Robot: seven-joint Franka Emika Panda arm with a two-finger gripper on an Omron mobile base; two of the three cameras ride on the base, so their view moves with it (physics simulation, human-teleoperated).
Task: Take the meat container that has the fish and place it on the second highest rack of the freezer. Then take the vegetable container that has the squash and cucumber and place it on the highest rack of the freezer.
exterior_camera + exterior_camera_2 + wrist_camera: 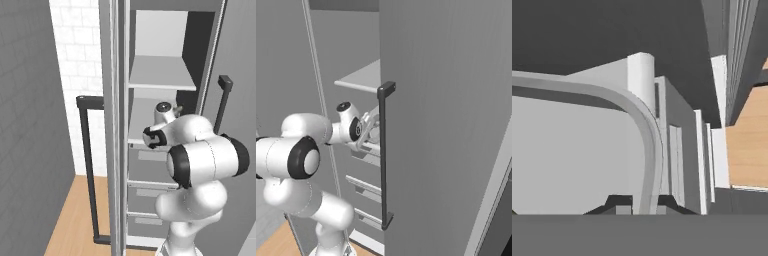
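Observation:
In the hand view a pale grey container with a thick curved rim takes up the left side. My gripper is shut on that rim, one dark fingertip on each side of it. What lies inside the container is hidden, so I cannot tell which one it is. In the base views my hand reaches into the open freezer at the level of the second rack from the top. From the right, the gripper sits just behind the edge of the door.
The top rack lies above my hand. Lower drawer fronts sit below it. The open freezer door with its dark handle stands close on the right. Another dark handle and wooden floor lie left.

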